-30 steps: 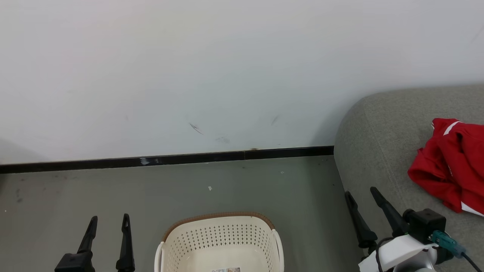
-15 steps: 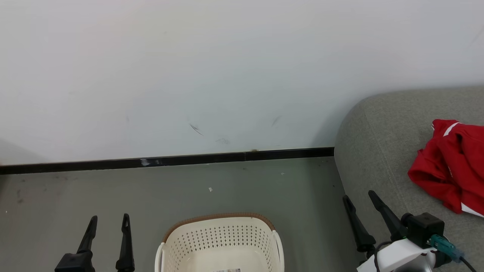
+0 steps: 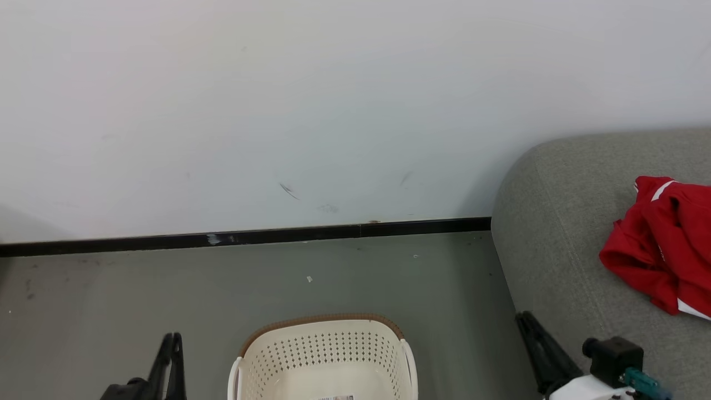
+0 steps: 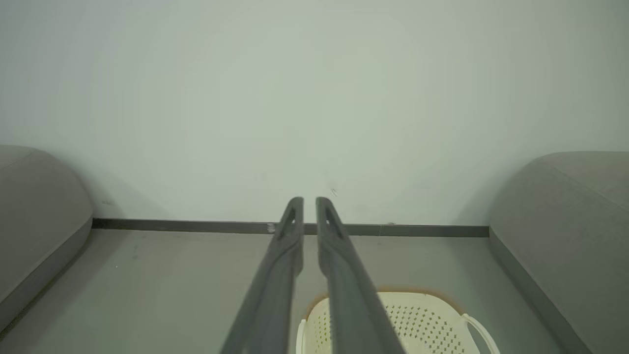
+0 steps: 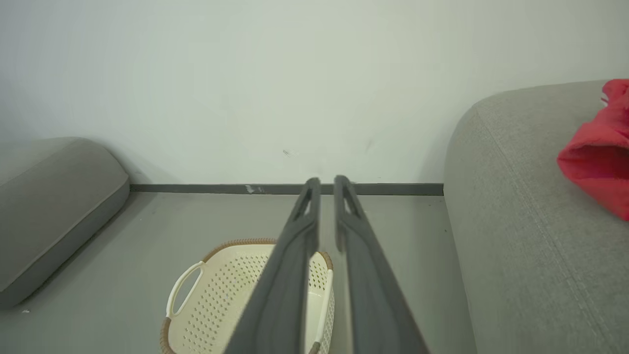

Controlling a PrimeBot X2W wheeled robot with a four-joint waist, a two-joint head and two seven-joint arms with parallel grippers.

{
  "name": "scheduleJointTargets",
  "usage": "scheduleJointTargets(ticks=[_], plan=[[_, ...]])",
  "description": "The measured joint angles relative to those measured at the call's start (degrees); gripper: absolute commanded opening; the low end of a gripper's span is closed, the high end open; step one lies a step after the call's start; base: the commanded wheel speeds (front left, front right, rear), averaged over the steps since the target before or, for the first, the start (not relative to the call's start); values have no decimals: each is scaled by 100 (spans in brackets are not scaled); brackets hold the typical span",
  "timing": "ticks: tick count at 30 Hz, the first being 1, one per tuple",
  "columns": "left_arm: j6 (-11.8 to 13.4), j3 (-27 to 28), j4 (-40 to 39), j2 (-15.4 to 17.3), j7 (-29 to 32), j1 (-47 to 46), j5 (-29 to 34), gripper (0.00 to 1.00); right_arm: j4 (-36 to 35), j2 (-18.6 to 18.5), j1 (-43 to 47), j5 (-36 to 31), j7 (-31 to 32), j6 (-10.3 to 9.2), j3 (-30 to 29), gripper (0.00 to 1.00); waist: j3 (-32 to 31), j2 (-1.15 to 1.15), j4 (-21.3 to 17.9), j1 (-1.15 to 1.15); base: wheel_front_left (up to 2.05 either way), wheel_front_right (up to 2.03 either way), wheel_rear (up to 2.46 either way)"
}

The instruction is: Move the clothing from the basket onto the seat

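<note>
Well, the red clothing [image 3: 661, 250] lies on the seat [image 3: 555, 222], and the basket [image 3: 325, 350] looks bare where visible, so the task seems done! Left gripper [image 3: 172, 341] and right gripper [image 3: 525, 322] are both pinched together, holding nothing.

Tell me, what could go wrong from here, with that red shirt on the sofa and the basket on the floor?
The basket is partly cut off in every view, so a shirt left inside might be missed. The right gripper sits close by the edge of the seat; a swing might scrape the upholstery.
</note>
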Motion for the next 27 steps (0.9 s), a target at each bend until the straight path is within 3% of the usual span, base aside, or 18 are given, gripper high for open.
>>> scheduleJointTargets(ticks=[9, 19, 27], plan=[[-58, 43, 100, -107, 109, 95, -330, 0, 36, 18, 201, 341, 5, 0, 78, 0, 10, 0, 2, 0, 0, 0, 0], [-227, 192, 113, -148, 330, 86, -1233, 0, -67, 18, 243, 1348, 82, 0, 45, 0, 50, 0, 14, 1, 0, 0, 0], [-360, 319, 115, -207, 506, 59, -1746, 0, -67, 16, 232, 2094, 270, 0, -104, 0, 82, 0, 32, 25, 0, 0, 0]])
